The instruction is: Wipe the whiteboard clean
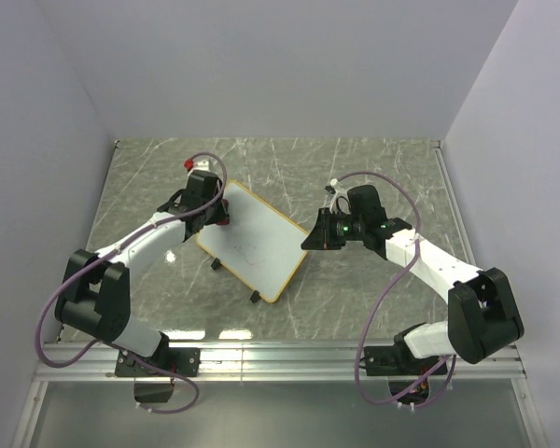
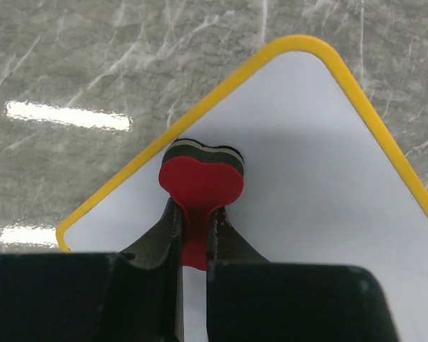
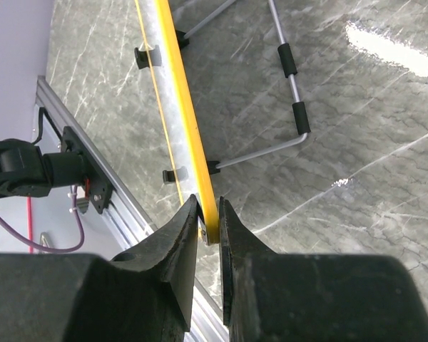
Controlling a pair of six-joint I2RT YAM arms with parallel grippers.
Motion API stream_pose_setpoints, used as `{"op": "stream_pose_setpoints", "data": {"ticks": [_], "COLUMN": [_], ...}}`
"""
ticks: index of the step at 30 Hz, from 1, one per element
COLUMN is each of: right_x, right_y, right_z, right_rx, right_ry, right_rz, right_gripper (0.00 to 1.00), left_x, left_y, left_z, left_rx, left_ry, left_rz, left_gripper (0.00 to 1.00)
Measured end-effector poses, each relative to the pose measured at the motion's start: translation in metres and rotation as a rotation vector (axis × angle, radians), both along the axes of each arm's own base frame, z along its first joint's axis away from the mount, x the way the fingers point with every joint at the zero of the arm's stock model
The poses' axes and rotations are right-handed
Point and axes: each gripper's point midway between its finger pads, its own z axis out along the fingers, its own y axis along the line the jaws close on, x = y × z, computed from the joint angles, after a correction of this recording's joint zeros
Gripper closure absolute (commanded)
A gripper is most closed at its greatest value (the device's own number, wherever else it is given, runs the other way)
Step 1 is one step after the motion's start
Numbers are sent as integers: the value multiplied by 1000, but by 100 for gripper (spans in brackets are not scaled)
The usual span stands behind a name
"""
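The left gripper (image 2: 195, 217) was closed tight on the stem of a red heart-shaped eraser (image 2: 202, 182). The eraser's dark pad appeared to rest against the whiteboard (image 2: 307, 178) just ahead of the fingertips, close to a straight side of the yellow frame. The right gripper (image 3: 209, 214) was pinched shut on the board's opposite edge, with the frame running straight away from its jaws and the wire stand (image 3: 294, 114) off to one side. To wipe well, the left arm should sweep away from that side in overlapping passes, pressing flat and evenly, while the right grip braces the board against sliding. Any marks near the board's middle were too pale in the overhead view to be sure of
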Motion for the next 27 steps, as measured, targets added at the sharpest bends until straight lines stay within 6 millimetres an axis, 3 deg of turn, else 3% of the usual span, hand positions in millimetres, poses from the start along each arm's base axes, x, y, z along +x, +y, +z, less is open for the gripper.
{"op": "stream_pose_setpoints", "data": {"ticks": [4,11,16,22,27], "right_x": [-1,-2,-2,-2,-1], "right_y": [0,-1,-1,-1,0], "right_z": [0,-2,-3,-2,-1], "right_rx": [-2,-6,-9,-5,-2], "right_ry": [3,12,16,12,8], "right_rz": [0,-1,-2,1,1], "right_gripper": [100,100,100,100,100], "left_x": [-5,-39,-58,-59,-60], "left_y": [-14,-84,-112,-102,-61], "left_z": [-1,11,16,15,-9], "left_rx": [-3,-43,-74,-115,-127], "left_ry": [-20,-58,-66,-68,-20], "left_rz": [-41,-212,-272,-231,-133], "left_gripper": [100,100,100,100,100]}}
